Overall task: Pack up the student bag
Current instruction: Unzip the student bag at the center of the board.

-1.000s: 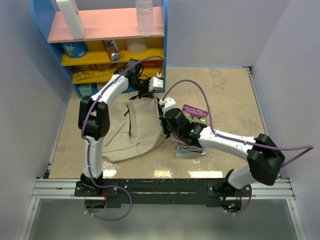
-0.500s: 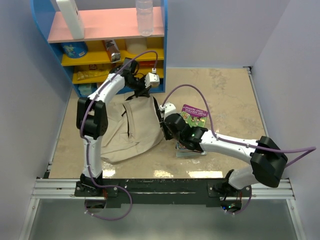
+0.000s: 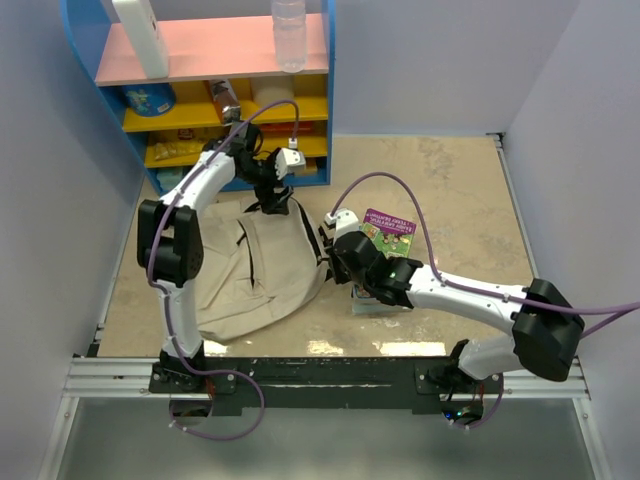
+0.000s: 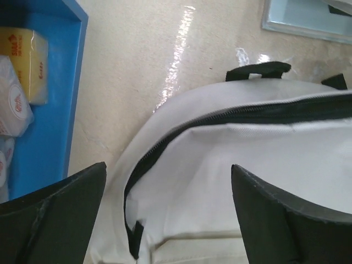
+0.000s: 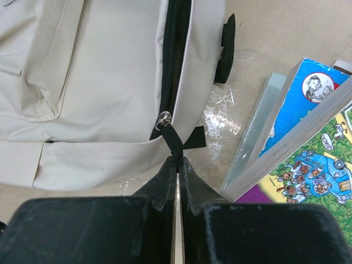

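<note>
Now the student bag [image 3: 255,270] is lying flat on the worktop [image 3: 460,190], left of centre. Its top end is pointing toward the blue shelf [image 3: 200,110] at the back, and its front pocket is facing up.

The left gripper [image 3: 272,195] is hanging over that top end with its jaws standing wide apart and nothing between them. In the left wrist view its two dark fingers [image 4: 55,212] are framing the bag's curved upper edge. There a black zipper [image 4: 231,116] is running across the cream fabric, and a black carry loop [image 4: 257,70] is sticking out over the stone-patterned surface.

The right gripper [image 3: 333,250] is sitting at the bag's right edge with its jaws pressed together on a black pull tab [image 5: 175,140]. The tab is hanging from a silver slider [image 5: 163,118], and the zipper is running away from the slider along the side of the bag.

Just beside the bag on the right, a small stack of books [image 3: 390,230] is resting on the worktop, the uppermost one showing a green and purple cartoon cover. The shelf is holding packets, a clear bottle and other items too small to name.
</note>
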Robot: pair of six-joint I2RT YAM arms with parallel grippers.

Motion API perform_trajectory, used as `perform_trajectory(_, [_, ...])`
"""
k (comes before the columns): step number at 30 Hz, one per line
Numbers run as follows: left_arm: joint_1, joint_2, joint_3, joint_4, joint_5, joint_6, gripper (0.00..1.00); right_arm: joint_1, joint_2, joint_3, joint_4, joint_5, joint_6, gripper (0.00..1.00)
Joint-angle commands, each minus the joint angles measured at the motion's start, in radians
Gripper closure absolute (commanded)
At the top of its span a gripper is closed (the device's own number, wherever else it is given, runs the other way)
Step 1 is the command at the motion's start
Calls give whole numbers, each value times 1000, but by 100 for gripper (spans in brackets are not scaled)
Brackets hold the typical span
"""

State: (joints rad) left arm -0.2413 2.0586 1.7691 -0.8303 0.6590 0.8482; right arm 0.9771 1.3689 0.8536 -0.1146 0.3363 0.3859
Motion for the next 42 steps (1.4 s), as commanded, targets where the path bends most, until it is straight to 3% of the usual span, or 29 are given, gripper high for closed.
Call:
perform_trajectory(1, [13, -124, 12, -127, 164, 235, 0, 5, -21, 7, -7, 52, 24, 100])
perform_trajectory(5, [-6, -239, -166, -72, 266, 569, 0, 5, -11, 24, 3, 55, 30, 100])
perform_trajectory(7, [-41, -253, -227, -32, 249, 618, 0, 6, -11, 22, 12, 56, 36, 100])
perform_trajectory(12, [-88, -121, -122, -223, 225, 840, 0, 3, -11, 25, 42, 52, 39, 100])
perform_trajectory(17, [-125, -68, -94, -237, 182, 917, 2, 6, 5, 51, 67, 30, 27, 100])
perform_trajectory(20, [-138, -43, -70, -271, 157, 946, 8, 5, 18, 73, 63, 32, 19, 100])
perform_trajectory(26, [-141, -9, -8, -317, 189, 959, 30, 5, 36, 85, 79, 43, 13, 100])
perform_trajectory(29, [-142, -3, -7, -308, 212, 945, 60, 6, 47, 88, 93, 52, 13, 100])
perform_trajectory(32, [-145, 15, -5, -332, 208, 954, 72, 6, 58, 94, 104, 53, 11, 100])
perform_trajectory(37, [-145, 46, 18, -368, 206, 957, 72, 8, 68, 98, 147, 64, 11, 100])
perform_trajectory(40, [-148, 54, 35, -336, 208, 901, 96, 6, 67, 90, 177, 53, 7, 100])
perform_trajectory(42, [-151, 69, 68, -282, 217, 818, 100, 14, 79, 90, 185, 52, 4, 100])
